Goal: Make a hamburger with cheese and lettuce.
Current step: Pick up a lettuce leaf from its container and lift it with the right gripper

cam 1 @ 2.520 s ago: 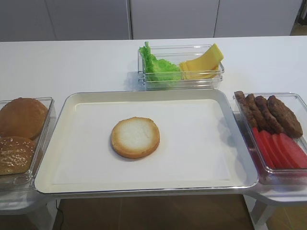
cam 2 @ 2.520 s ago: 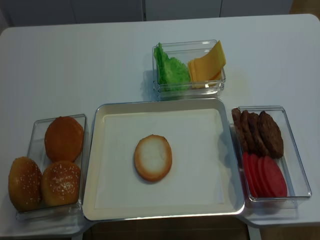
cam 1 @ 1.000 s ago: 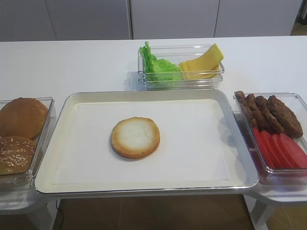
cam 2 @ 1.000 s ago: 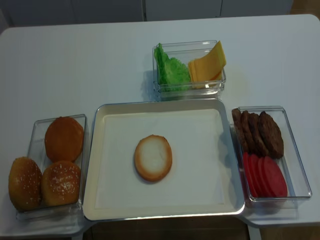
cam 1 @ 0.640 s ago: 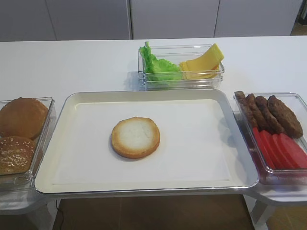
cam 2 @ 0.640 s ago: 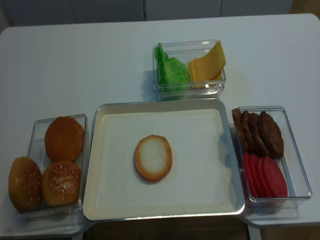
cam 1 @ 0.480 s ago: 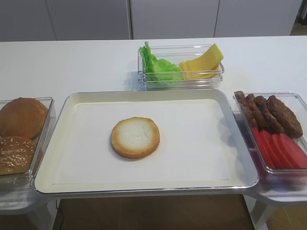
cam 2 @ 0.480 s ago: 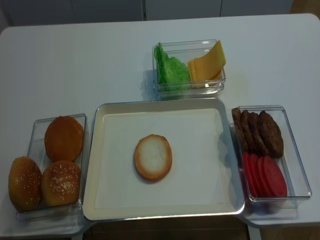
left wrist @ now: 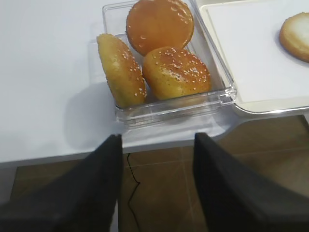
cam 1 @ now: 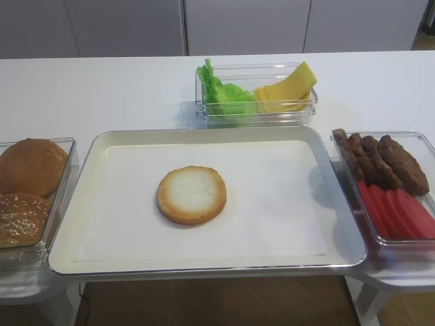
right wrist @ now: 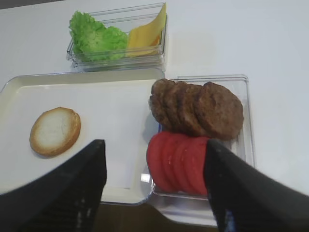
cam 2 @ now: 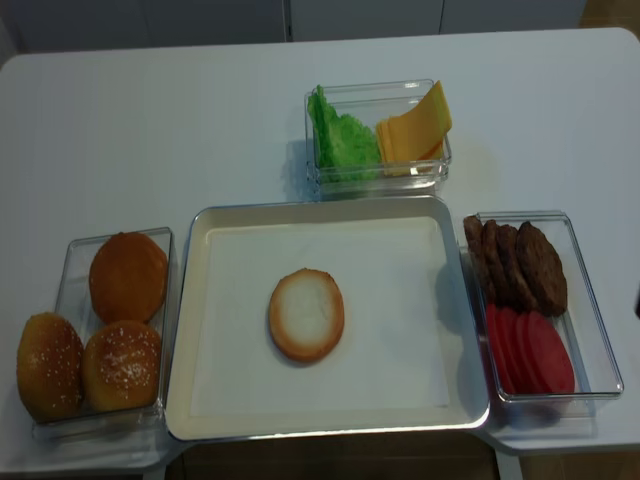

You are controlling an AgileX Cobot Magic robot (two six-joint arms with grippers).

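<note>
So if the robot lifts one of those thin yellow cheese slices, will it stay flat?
Probably not. The thin pale yellow cheese slices lean propped against the clear plastic box, so one likely droops once lifted. They look smooth and stacked, so neighbours may cling or slide along.

The white desk carries a metal tray at its front middle. A clear box of seeded bun tops sits just beyond the left end effector. A clear box of patties and tomato slices sits just beyond the right end effector, and a clear box of greens and cheese sits farther off.
</note>
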